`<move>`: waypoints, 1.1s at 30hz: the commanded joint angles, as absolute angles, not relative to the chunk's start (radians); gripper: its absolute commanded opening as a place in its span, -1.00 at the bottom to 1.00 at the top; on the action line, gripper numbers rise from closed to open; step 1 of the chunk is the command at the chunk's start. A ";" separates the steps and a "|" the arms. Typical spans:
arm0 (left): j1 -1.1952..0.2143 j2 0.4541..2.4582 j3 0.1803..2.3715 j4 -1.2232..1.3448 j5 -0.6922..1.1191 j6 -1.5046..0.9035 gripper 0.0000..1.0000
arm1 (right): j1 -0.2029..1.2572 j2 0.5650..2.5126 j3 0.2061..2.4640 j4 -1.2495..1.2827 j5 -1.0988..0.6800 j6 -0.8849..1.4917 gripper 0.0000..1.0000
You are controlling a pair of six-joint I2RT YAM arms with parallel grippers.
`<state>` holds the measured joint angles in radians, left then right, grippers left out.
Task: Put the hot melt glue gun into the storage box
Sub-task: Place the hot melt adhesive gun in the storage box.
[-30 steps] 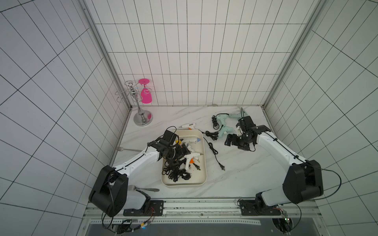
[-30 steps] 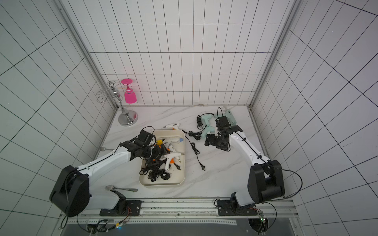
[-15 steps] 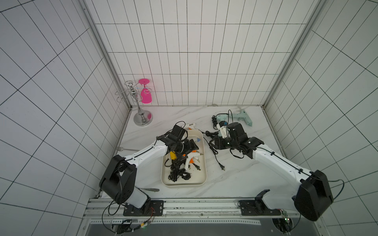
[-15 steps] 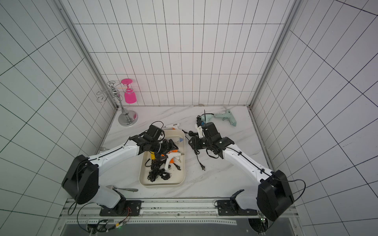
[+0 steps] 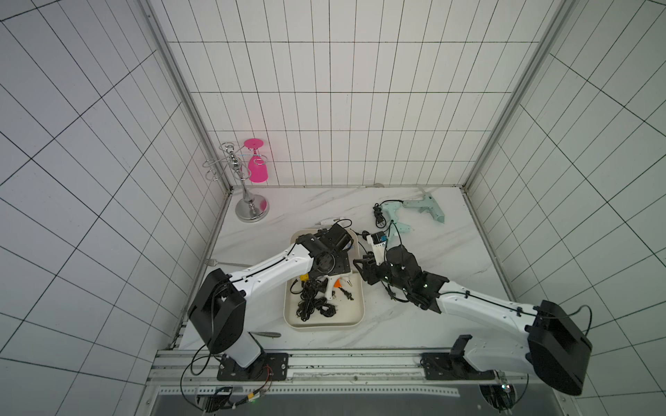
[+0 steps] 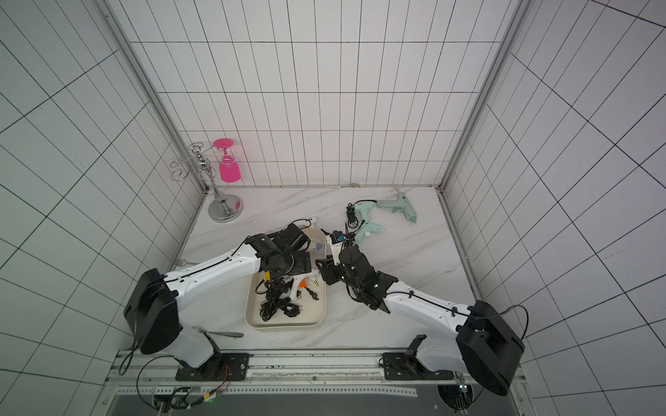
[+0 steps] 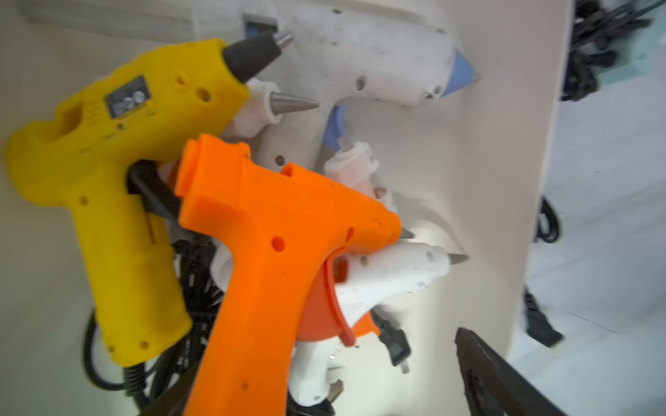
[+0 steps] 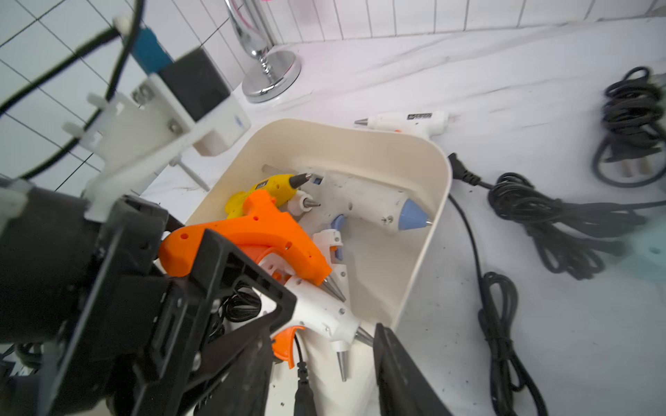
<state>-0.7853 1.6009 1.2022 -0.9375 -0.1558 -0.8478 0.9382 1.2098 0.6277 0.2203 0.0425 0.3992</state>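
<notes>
Right wrist view gives the clearest look into the storage box (image 8: 403, 266). An orange glue gun (image 8: 259, 234) lies on top of the pile inside it, over a yellow glue gun (image 8: 259, 194) and two white glue guns (image 7: 378, 61). Black cords (image 5: 313, 306) fill the front end of the box.

The box stands on the surface (image 5: 389, 335) close to the front edge, a little left of the middle. The left gripper (image 7: 324, 351) hangs over the box with its jaws wide. The handle of the orange gun is between them, next to one finger and clear of the other, so it is not clamped.

The right gripper (image 5: 362, 268) is at the right rim of the box. Its jaws are narrower, and a cable and a metal nozzle show in the gap, but I cannot tell if they pinch anything.

Three pale green glue guns (image 5: 400, 228) lie near the back right corner. One small white glue gun (image 5: 333, 220) lies just behind the box. A metal stand (image 5: 248, 205) with a pink glass (image 5: 257, 171) is in the back left corner.
</notes>
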 commanded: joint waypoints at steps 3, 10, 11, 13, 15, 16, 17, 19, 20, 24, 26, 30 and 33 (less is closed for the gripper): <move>-0.871 1.673 1.218 -1.095 -0.492 -0.792 0.86 | 0.943 1.125 0.617 0.122 0.245 0.379 0.00; -0.949 1.781 1.255 -1.240 -0.700 -0.817 0.93 | 0.940 1.099 0.621 0.022 0.295 0.368 0.03; -0.956 1.777 1.263 -1.245 -0.709 -0.824 0.94 | 0.940 1.096 0.621 0.020 0.300 0.370 0.03; -0.963 1.734 1.269 -1.221 -0.704 -0.823 0.95 | 0.940 1.095 0.625 0.019 0.302 0.368 0.04; -0.962 1.679 1.274 -1.190 -0.678 -0.808 0.95 | 0.939 1.098 0.639 0.001 0.305 0.357 0.04; -0.960 1.645 1.277 -1.175 -0.663 -0.794 0.96 | 0.939 1.100 0.647 -0.014 0.305 0.347 0.05; -0.957 1.617 1.276 -1.155 -0.638 -0.772 0.96 | 0.938 1.101 0.655 -0.029 0.307 0.339 0.06; -0.932 1.547 1.261 -1.095 -0.544 -0.722 0.95 | 0.934 1.096 0.670 -0.058 0.310 0.317 0.13; -0.917 1.510 1.243 -1.052 -0.484 -0.692 0.93 | 0.924 1.094 0.678 -0.077 0.316 0.317 0.15; -0.807 1.324 1.091 -0.756 -0.132 -0.607 0.76 | 0.821 1.077 0.718 -0.161 0.265 0.346 0.16; -0.773 1.259 0.984 -0.572 0.008 -0.603 0.61 | 0.745 1.079 0.745 -0.198 0.207 0.360 0.16; -0.752 1.294 0.908 -0.449 0.159 -0.614 0.13 | 0.600 1.140 0.856 -0.281 0.096 0.334 0.28; -0.741 1.392 0.926 -0.459 0.225 -0.586 -0.09 | 0.526 1.271 1.000 -0.416 0.071 0.303 0.37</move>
